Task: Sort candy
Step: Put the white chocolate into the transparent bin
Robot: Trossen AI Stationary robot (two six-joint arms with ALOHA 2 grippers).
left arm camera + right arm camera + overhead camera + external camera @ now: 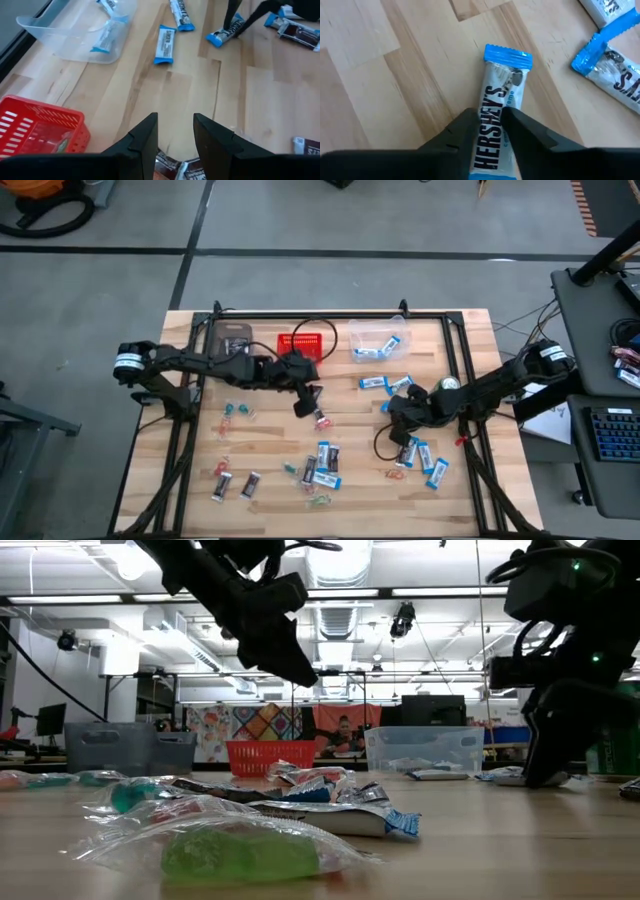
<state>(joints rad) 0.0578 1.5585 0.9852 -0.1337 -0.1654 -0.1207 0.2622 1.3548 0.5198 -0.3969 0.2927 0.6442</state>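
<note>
Green twist-wrapped candy (240, 852) lies closest in the low view, at the near edge of the wooden table (270, 430), with more pieces scattered behind it. Toward the right side, the right gripper (489, 131) has its fingers pinched on a blue-and-white packet (501, 107) that lies flat on the wood; the packet's long axis runs between the fingers, its crimped blue end pointing away from the wrist. More blue-and-white packets (432, 465) lie just beside it. At the far edge, the clear bin (378, 340) holds a few blue-and-white packets, and the red mesh basket (300, 343) stands to its left; its contents cannot be made out. Over the table's middle hangs the left gripper (175, 131), its fingers partly apart and holding nothing, above a dark bar (322, 420)
</note>
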